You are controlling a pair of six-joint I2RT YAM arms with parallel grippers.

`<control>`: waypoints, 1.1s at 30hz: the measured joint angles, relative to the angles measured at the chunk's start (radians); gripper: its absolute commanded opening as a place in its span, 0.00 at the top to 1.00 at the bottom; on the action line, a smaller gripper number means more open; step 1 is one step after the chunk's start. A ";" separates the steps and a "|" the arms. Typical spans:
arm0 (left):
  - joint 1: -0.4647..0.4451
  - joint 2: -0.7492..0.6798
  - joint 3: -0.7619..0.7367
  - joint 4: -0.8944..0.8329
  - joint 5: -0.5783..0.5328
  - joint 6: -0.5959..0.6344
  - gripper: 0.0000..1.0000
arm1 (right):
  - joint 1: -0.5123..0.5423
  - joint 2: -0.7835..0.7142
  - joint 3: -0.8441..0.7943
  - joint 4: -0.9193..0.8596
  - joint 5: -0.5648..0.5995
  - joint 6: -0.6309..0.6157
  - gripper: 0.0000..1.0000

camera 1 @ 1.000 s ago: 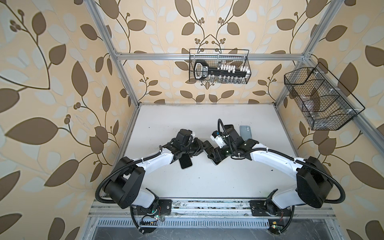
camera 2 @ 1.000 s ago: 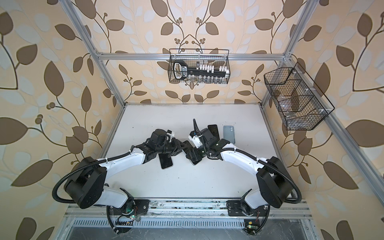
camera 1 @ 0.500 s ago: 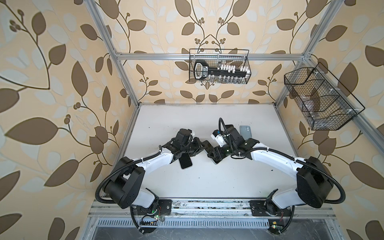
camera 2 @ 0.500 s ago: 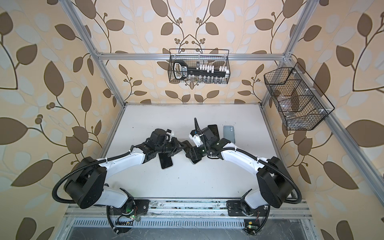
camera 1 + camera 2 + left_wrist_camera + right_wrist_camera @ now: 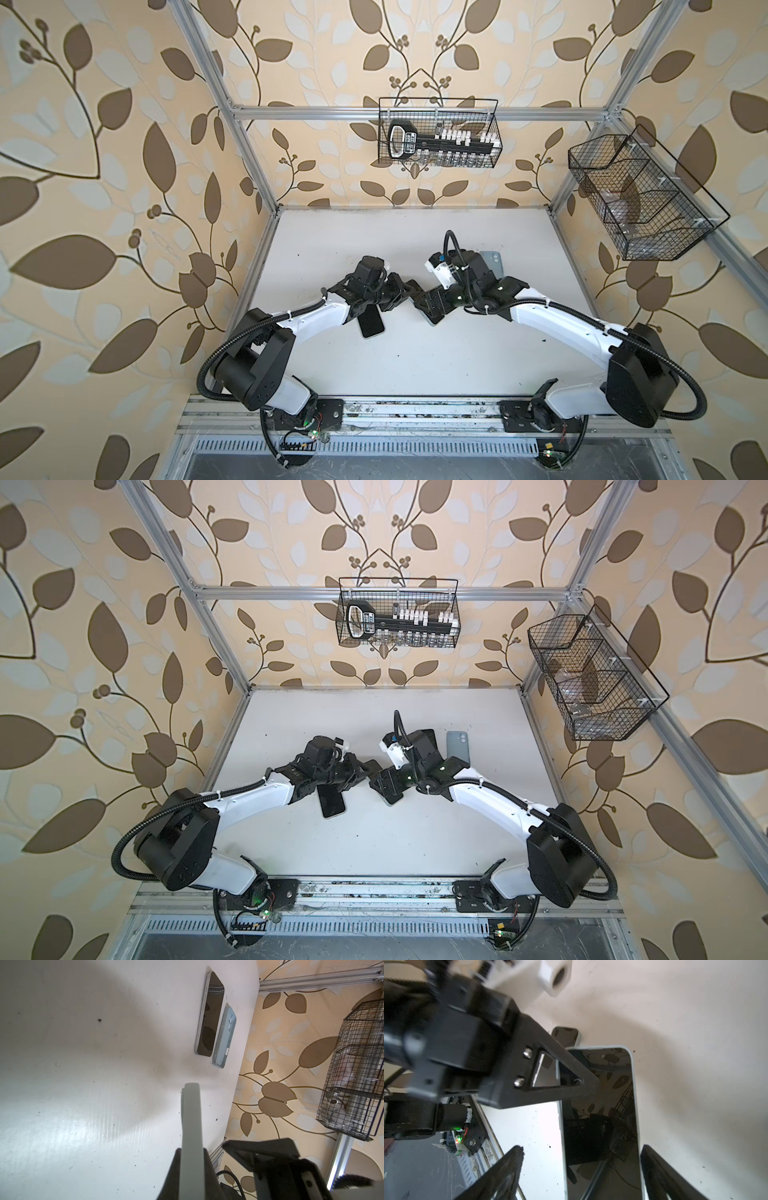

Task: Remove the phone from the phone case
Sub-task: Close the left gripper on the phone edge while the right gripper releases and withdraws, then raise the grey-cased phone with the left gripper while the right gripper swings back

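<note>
While the left jaws are clamped on the phone case and the right jaws sit spread either side of its other end, the phone is still in there, screen up, over the middle of the table, spare phone just left of it.

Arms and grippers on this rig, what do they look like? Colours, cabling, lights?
The left arm and right arm match: white link shells, black joint housings, a black ribbed cable looping from base to forearm. The left gripper and right gripper are black with cut-out triangular fingers. Small green lights on the right arm's wrist.
</note>
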 measured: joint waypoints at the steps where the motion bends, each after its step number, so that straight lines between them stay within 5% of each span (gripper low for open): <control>1: 0.006 0.000 0.001 0.000 -0.003 -0.001 1.00 | -0.014 -0.027 0.000 0.005 -0.001 0.005 0.12; 9: 0.085 -0.064 0.047 0.040 -0.076 0.010 1.00 | -0.203 -0.278 -0.087 0.164 -0.107 0.141 0.20; 16: 0.089 -0.183 0.092 0.152 -0.147 0.032 1.00 | -0.341 -0.319 -0.326 0.401 -0.307 0.399 0.23; 33: 0.089 -0.184 0.055 0.382 -0.159 -0.086 1.00 | -0.214 -0.164 -0.402 0.912 -0.407 0.717 0.37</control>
